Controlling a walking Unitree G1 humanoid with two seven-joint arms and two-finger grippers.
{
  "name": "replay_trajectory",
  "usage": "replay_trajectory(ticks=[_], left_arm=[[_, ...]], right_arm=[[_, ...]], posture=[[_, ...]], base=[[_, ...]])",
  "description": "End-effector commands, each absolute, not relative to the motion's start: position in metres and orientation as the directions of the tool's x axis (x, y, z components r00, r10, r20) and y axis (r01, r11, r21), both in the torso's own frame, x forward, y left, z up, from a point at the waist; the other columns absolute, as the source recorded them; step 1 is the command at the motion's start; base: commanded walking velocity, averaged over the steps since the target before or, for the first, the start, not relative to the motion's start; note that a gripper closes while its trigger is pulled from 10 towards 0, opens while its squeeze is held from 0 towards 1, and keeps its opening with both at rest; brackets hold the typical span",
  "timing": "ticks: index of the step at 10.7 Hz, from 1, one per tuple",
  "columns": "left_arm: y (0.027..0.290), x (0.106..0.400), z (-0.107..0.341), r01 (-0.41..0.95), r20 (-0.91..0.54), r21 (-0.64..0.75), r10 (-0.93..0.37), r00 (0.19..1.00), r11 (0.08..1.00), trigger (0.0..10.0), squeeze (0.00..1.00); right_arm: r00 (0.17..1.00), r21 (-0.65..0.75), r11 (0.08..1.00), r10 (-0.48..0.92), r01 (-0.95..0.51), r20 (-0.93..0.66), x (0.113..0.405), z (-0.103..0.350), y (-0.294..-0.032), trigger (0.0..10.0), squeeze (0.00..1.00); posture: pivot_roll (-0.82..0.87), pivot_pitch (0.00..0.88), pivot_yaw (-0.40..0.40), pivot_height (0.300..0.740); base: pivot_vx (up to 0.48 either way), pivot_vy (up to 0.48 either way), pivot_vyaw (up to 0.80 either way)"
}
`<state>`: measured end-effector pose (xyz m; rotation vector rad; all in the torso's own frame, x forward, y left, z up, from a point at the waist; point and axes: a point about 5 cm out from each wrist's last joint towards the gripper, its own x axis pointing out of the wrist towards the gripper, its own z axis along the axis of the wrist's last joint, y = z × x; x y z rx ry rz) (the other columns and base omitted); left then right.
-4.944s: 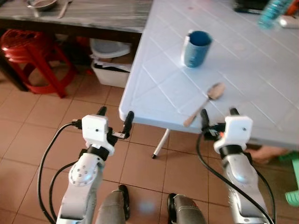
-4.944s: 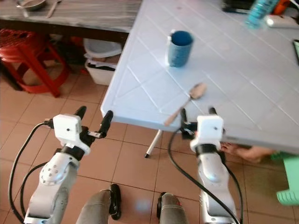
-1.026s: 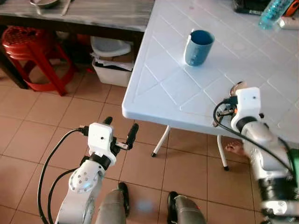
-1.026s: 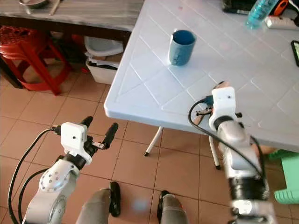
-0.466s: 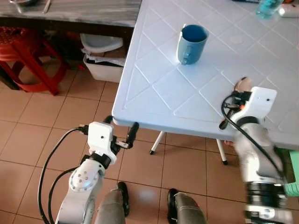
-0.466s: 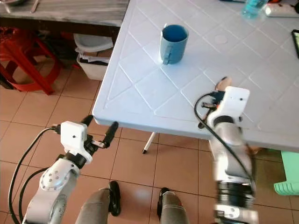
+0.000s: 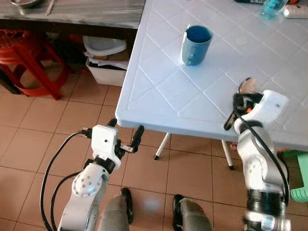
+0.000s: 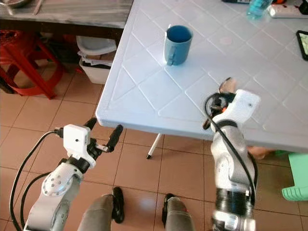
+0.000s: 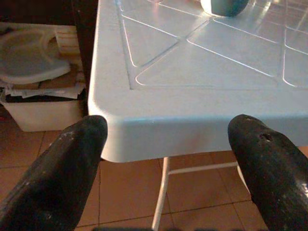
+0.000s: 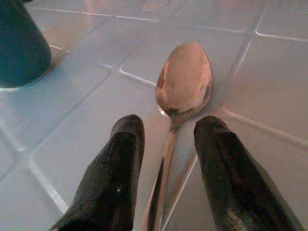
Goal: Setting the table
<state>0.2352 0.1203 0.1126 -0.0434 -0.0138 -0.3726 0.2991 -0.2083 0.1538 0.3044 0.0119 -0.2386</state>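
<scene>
Nearest to us, our left gripper [image 7: 126, 138] hangs low over the floor tiles, just short of the corner of the white table [image 7: 159, 96], its two black fingers spread wide with nothing between them; in the left wrist view those fingers [image 9: 57, 168] frame the table edge, so that arm looks idle.

Up on the table, our right gripper [image 10: 166, 159] is down at the spoon [image 10: 180, 96], fingers parted and straddling the handle, one on each side, just behind the bowl. We judge this is the release, the spoon having been moved to the right: the jaws are no longer closed on the metal, and whether the tips touch the tabletop we cannot tell.

To do it well, we want the handle clear of both pads before backing away, and the tips low enough to lay down such a thin, flat handle. It is smooth metal on slick plastic, so a stray nudge could make it skate or spin away.

Further off stands the blue mug [image 7: 195, 44], well apart from the spoon
</scene>
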Motion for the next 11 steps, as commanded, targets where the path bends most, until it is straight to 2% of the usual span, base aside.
replay_trajectory(ticks=[1, 2, 3, 4, 6, 9, 10, 11], left_arm=[[0.120, 0.233, 0.113, 0.378, 0.023, -0.038, -0.378, 0.926, 0.925, 10.0, 0.00], [0.119, 0.234, 0.113, 0.381, 0.023, -0.039, -0.381, 0.924, 0.924, 10.0, 0.00], [0.118, 0.234, 0.112, 0.390, 0.020, -0.041, -0.389, 0.921, 0.920, 10.0, 0.00], [0.118, 0.233, 0.112, 0.396, 0.017, -0.042, -0.395, 0.918, 0.917, 10.0, 0.00], [0.118, 0.233, 0.112, 0.401, 0.012, -0.042, -0.400, 0.916, 0.915, 10.0, 0.00], [0.117, 0.230, 0.111, 0.411, 0.007, -0.046, -0.411, 0.912, 0.911, 10.0, 0.00], [0.117, 0.230, 0.111, 0.414, 0.005, -0.046, -0.414, 0.910, 0.909, 10.0, 0.00], [0.115, 0.229, 0.111, 0.429, -0.001, -0.045, -0.430, 0.903, 0.902, 10.0, 0.00]], right_arm=[[0.973, 0.304, 0.925, -0.217, 0.229, -0.075, 0.292, 0.151, -0.207, 10.0, 1.00], [0.974, 0.300, 0.927, -0.206, 0.225, -0.097, 0.290, 0.147, -0.208, 10.0, 1.00], [0.975, 0.296, 0.933, -0.169, 0.205, -0.144, 0.297, 0.144, -0.207, 10.0, 0.11], [0.976, 0.309, 0.929, -0.164, 0.203, -0.147, 0.302, 0.147, -0.207, 10.0, 0.00], [0.976, 0.301, 0.933, -0.160, 0.199, -0.149, 0.310, 0.155, -0.206, 10.0, 0.00], [0.941, 0.239, 0.935, -0.194, 0.263, -0.278, 0.313, 0.143, -0.211, 10.0, 0.00], [0.935, 0.228, 0.934, -0.204, 0.275, -0.290, 0.312, 0.142, -0.214, 9.4, 0.00], [0.916, 0.191, 0.940, -0.205, 0.282, -0.344, 0.312, 0.136, -0.221, 0.0, 0.00]], posture=[[-0.01, 0.240, 0.023, 0.740], [-0.02, 0.241, 0.026, 0.740], [-0.02, 0.242, 0.029, 0.740], [-0.02, 0.242, 0.029, 0.740], [-0.01, 0.243, 0.030, 0.740], [-0.01, 0.249, 0.029, 0.740], [-0.01, 0.250, 0.030, 0.740], [-0.01, 0.253, 0.033, 0.740]], base=[[0.000, 0.000, 0.00], [0.000, 0.000, 0.00], [0.000, 0.000, 0.00], [0.000, 0.000, 0.00], [0.000, 0.000, 0.00], [0.000, 0.000, 0.00], [0.000, 0.000, 0.00], [0.000, 0.000, 0.00]])
